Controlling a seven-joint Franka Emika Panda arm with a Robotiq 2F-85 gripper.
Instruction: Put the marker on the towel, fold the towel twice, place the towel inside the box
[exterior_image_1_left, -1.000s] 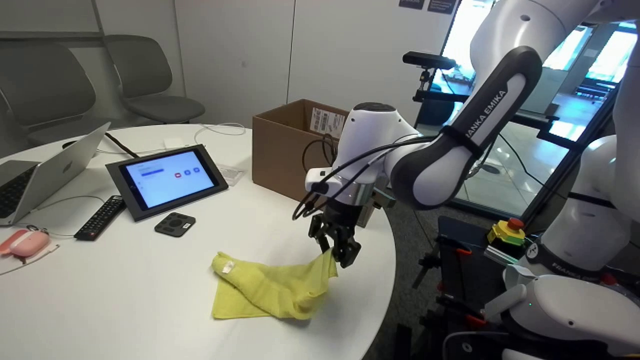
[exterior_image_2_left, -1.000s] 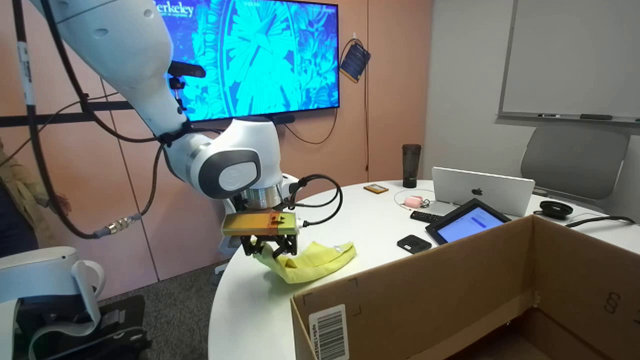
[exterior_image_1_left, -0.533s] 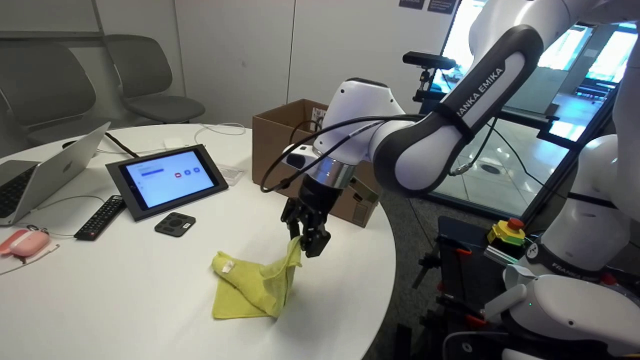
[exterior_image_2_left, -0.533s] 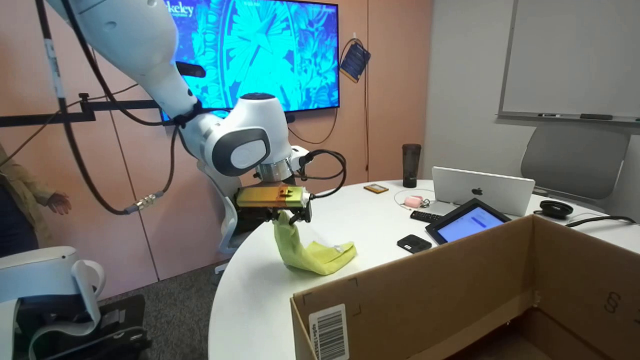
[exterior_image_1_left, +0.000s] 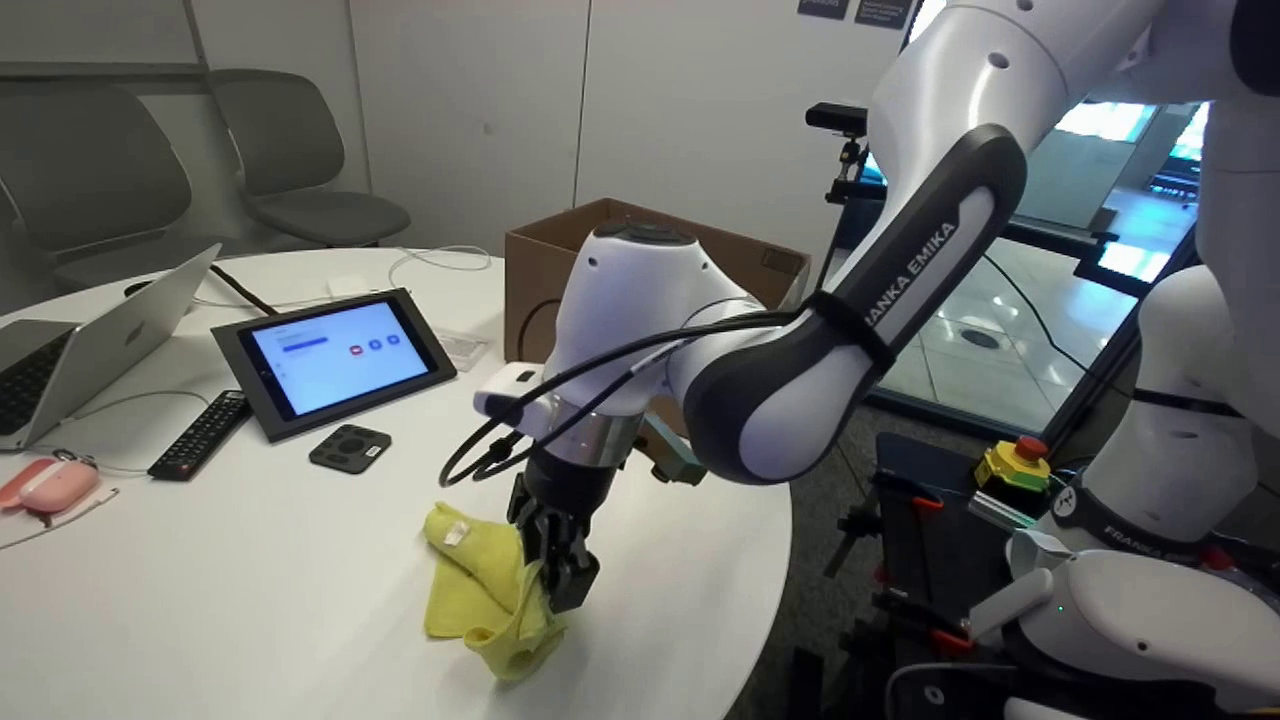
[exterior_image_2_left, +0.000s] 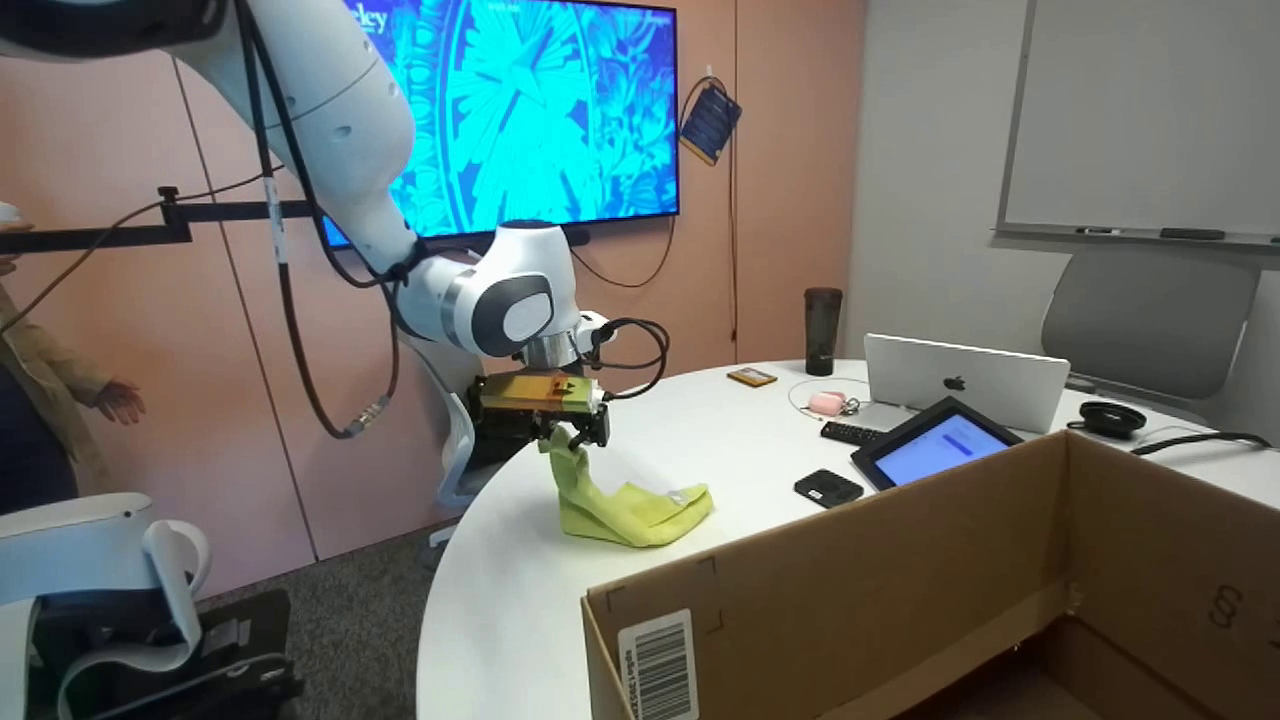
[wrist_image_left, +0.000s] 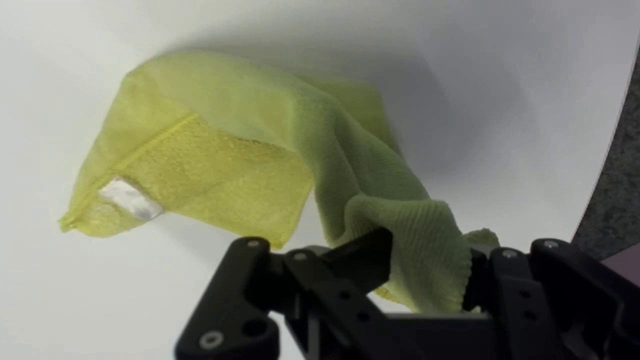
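Hand (wrist_image_left: 427, 270): closed, pinching 1 bunched end of the towel (exterior_image_2_left: 630, 515)
Towel: that end raised, the rest loosely folded on the counter (exterior_image_2_left: 510, 620)
Marker: out of sight, perhaps under the folds; a tug could roll it out
Next fold: may land crooked, the raised end being bunched
Box (exterior_image_2_left: 850, 590): apart; its tall wall could snag drooping cloth
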